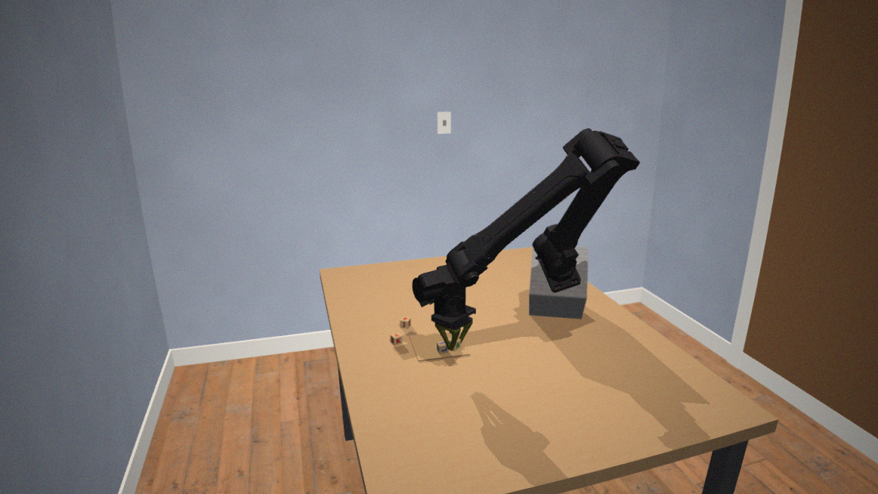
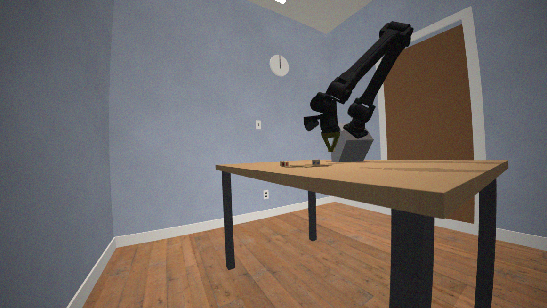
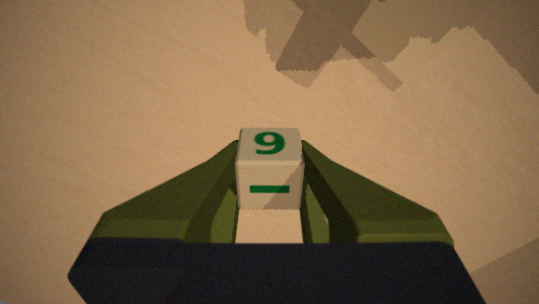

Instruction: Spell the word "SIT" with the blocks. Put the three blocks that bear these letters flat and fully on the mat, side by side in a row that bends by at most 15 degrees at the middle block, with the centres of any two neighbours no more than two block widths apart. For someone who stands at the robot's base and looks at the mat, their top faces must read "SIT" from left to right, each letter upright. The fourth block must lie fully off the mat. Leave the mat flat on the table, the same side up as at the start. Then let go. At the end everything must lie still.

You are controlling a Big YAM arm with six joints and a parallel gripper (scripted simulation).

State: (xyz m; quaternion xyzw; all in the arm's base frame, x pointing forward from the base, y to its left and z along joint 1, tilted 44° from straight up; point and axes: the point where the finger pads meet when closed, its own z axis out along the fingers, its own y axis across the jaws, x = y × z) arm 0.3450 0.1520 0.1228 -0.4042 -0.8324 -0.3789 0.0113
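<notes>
My gripper [image 3: 269, 151] [image 1: 454, 346] [image 2: 329, 148] is shut on a white block [image 3: 268, 160] with green marks. Its far face shows a "9" and its near face shows a green bar. I hold it clear above the table, just in front of the thin tan mat [image 1: 425, 354] [image 2: 302, 166]. A block with blue marks [image 1: 441, 347] [image 2: 315, 162] lies on the mat just left of the gripper. Two blocks with red marks lie left of the mat on the bare table: one near block [image 1: 396, 338] [image 2: 284, 163] and one farther back [image 1: 405, 322].
The wooden table [image 1: 552, 399] [image 2: 382, 179] bears the arm's grey base [image 1: 555, 301] [image 2: 352, 150] at the back right. The blocks and mat lie near the table's left edge. The arm casts long shadows across the table top.
</notes>
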